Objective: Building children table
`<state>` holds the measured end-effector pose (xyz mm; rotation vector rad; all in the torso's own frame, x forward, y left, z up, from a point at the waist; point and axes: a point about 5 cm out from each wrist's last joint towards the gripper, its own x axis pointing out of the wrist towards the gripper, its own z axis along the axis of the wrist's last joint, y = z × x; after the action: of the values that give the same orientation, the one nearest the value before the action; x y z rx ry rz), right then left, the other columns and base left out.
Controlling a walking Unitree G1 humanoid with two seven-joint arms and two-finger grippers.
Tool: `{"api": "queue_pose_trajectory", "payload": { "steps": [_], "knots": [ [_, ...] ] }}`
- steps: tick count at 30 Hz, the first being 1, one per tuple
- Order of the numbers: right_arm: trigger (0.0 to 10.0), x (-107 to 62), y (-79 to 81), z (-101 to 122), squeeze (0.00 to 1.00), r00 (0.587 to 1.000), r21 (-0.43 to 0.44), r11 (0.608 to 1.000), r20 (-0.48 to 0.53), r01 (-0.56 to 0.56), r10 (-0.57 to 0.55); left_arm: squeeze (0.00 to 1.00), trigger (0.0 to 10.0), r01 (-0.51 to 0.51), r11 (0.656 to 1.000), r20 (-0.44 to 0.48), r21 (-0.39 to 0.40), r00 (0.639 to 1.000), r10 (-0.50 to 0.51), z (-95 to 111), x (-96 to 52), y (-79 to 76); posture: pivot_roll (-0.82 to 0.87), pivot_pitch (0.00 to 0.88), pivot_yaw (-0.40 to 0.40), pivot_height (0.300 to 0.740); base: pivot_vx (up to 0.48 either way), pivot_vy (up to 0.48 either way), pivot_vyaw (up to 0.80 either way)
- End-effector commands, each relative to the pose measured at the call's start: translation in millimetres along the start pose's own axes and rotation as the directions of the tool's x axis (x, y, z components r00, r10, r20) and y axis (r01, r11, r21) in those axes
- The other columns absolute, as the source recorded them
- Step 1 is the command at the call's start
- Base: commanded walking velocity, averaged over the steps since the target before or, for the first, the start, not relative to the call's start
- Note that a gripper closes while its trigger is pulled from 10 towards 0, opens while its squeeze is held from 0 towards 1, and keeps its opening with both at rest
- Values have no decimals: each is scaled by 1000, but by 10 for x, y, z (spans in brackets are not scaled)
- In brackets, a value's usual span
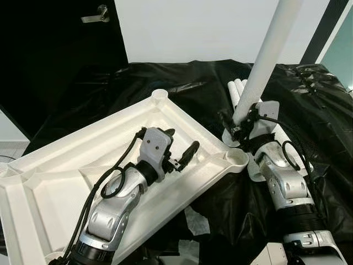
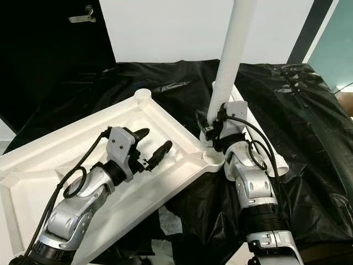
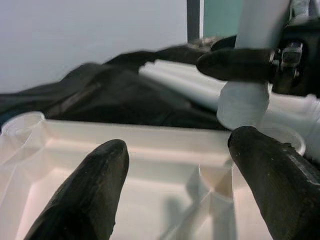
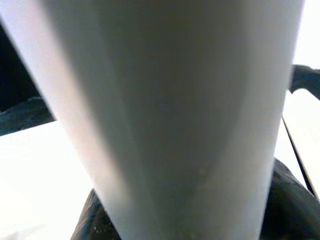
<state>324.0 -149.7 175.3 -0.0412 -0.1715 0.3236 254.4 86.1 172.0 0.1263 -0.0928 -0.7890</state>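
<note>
A white plastic tabletop (image 1: 49, 182) lies upside down, its ribbed underside up, with round leg sockets at the corners. My left gripper (image 1: 179, 149) hovers open over its inner well, fingers (image 3: 90, 195) apart with nothing between them. My right gripper (image 1: 234, 130) is shut on a long white table leg (image 1: 267, 55), held nearly upright and tilted to the right. The leg's lower end (image 3: 242, 102) hangs just above the near right corner socket (image 1: 237, 157). In the right wrist view the leg (image 4: 175, 115) is very close.
Black plastic sheeting (image 1: 309, 105) covers the surface under the parts. More white legs (image 1: 237, 88) lie behind the right gripper. A dark door with a metal handle (image 1: 96, 15) stands at the back left. A white wall is behind.
</note>
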Motion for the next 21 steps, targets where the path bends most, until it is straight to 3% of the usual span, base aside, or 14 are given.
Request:
{"api": "queue_pose_trajectory", "payload": {
  "steps": [1, 10, 14, 21],
  "knots": [
    [10000, -42, 52, -25, 0, 999, 11, 1000, -20, -25, 26, 0, 10000, 92, 996, -35, -16, 995, -93, -44, -28, -90, 68, 81, 10, 740, 0, 0, 0],
    [10000, -283, 292, -199, 0, 982, 6, 988, -109, -155, 155, 0, 10000, 201, 979, -130, -32, 970, -203, -146, -131, -208, 73, 87, 23, 740, 0, 0, 0],
    [10000, -372, 249, -263, 0, 983, 6, 991, -129, -130, 130, 0, 10000, 191, 981, -151, -26, 970, -192, -168, -132, -199, 76, 91, 27, 740, 0, 0, 0],
    [10000, -441, 78, -332, 0, 987, 122, 992, -160, -10, 30, 0, 10000, 168, 986, -162, -20, 972, -169, -174, -137, -176, 65, 96, 37, 740, 0, 0, 0]
  ]
}}
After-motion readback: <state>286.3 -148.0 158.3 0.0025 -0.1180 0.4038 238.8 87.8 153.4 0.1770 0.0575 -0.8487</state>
